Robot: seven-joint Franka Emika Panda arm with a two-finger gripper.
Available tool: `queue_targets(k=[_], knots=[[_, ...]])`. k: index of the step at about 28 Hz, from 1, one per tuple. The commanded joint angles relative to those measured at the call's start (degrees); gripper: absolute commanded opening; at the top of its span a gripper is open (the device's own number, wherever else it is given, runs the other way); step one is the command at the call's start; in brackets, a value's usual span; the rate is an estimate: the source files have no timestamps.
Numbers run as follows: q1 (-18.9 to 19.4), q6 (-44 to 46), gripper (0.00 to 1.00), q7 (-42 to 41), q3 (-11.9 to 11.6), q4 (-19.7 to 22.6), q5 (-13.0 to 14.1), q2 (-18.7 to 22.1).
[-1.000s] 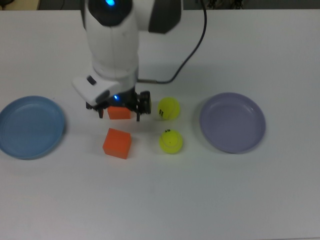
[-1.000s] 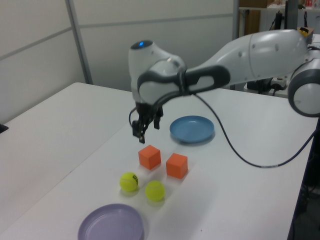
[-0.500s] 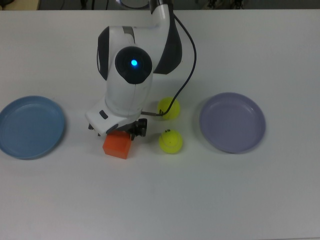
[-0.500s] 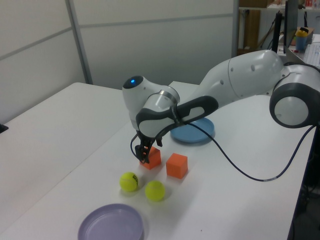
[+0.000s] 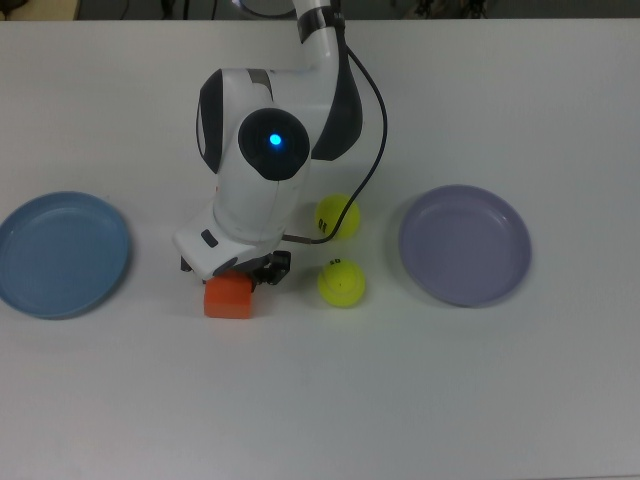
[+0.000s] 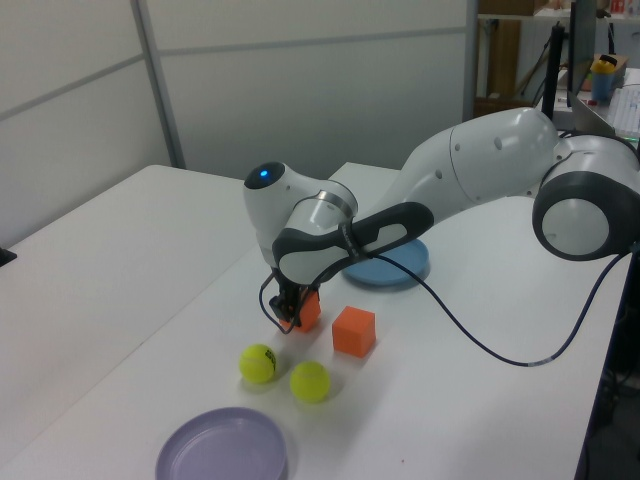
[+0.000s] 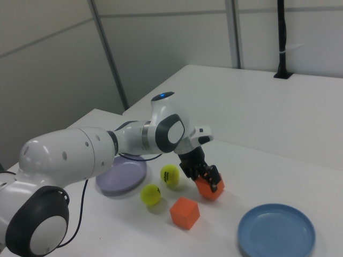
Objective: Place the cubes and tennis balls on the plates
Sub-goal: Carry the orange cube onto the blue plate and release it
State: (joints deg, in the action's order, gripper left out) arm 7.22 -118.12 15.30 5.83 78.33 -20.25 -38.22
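Two fingers of my gripper [image 7: 206, 179] stand on either side of one orange cube [image 7: 210, 190], shut on it; the cube rests on the table. In the top view this cube [image 5: 230, 298] shows just below the gripper [image 5: 232, 274]. The other cube [image 6: 353, 331] sits close beside it, apart from the fingers, and is hidden under the arm in the top view. Two tennis balls [image 5: 338, 216] [image 5: 342, 283] lie between the cubes and the lavender plate [image 5: 465, 245]. The blue plate [image 5: 62, 254] lies at the top view's left. Both plates hold nothing.
The white arm and its black cable [image 5: 375, 150] reach in from the top view's top edge, over the table's middle. In the left view the arm crosses in front of the blue plate [image 6: 400, 270]. The white table [image 5: 400, 400] stretches bare towards the top view's bottom.
The hand came down from above the table onto the cube nearer the top view's bottom edge. That cube, earlier turned at an angle, now sits square between the fingers.
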Motion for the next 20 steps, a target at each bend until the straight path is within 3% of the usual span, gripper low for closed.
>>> queue_targets(k=[1, 5, 11, 12, 16, 17, 20], knots=[[-1.50, -0.97, 0.00, 0.34, -0.91, 1.21, -0.93, 4.11], [-5.27, -0.44, 0.00, -0.98, -1.00, 1.29, -1.19, 6.22], [-10.20, -0.53, 0.01, -1.06, -2.40, 1.82, -1.81, 5.17], [-10.64, -0.96, 0.09, -1.06, -3.27, 1.91, -2.51, 3.86], [-11.78, -1.14, 0.60, -0.63, -3.63, 1.73, -2.69, 2.09], [-12.22, -1.14, 0.97, -0.54, -3.63, 1.73, -2.69, 1.92], [-12.23, -1.05, 1.00, -0.89, -3.63, 1.47, -2.60, 2.09]])
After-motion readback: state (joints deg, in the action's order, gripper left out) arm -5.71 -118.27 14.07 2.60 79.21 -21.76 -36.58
